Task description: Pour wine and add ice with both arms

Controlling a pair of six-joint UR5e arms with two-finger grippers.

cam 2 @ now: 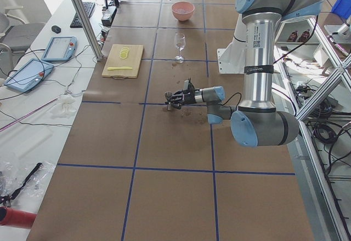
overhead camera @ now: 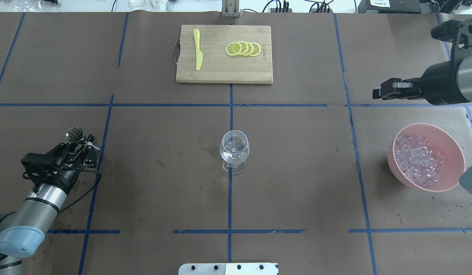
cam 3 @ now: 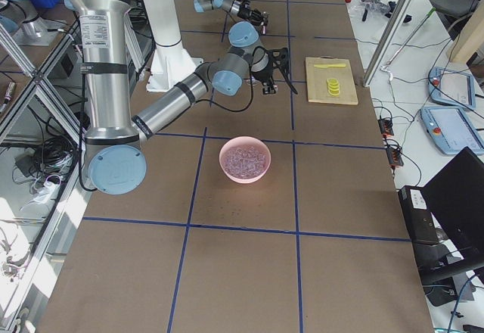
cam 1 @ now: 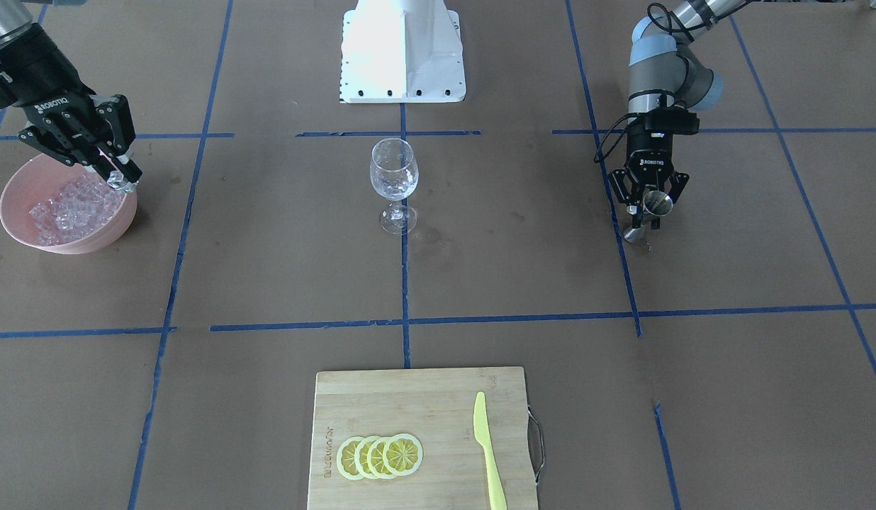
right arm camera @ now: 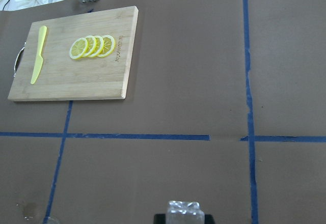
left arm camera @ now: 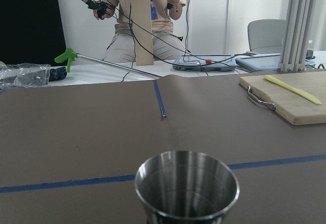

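Observation:
A clear wine glass [cam 1: 393, 180] stands upright at the table's middle, also in the overhead view [overhead camera: 234, 149]. My left gripper [cam 1: 650, 212] is shut on a steel jigger [cam 1: 656, 204], held low over the table at the robot's left; the jigger's mouth shows in the overhead view [overhead camera: 75, 133] and in the left wrist view [left arm camera: 187, 188]. My right gripper [cam 1: 125, 177] is shut on one ice cube [cam 1: 121, 184] high over the table, on the glass side of a pink bowl [cam 1: 16, 188] full of ice [cam 1: 73, 205]. The cube shows in the right wrist view [right arm camera: 186, 214].
A wooden cutting board [cam 1: 410, 397] lies at the operators' edge with lemon slices [cam 1: 379, 455] and a yellow knife [cam 1: 487, 453]. The white robot base [cam 1: 402, 49] stands behind the glass. Blue tape lines cross the brown table.

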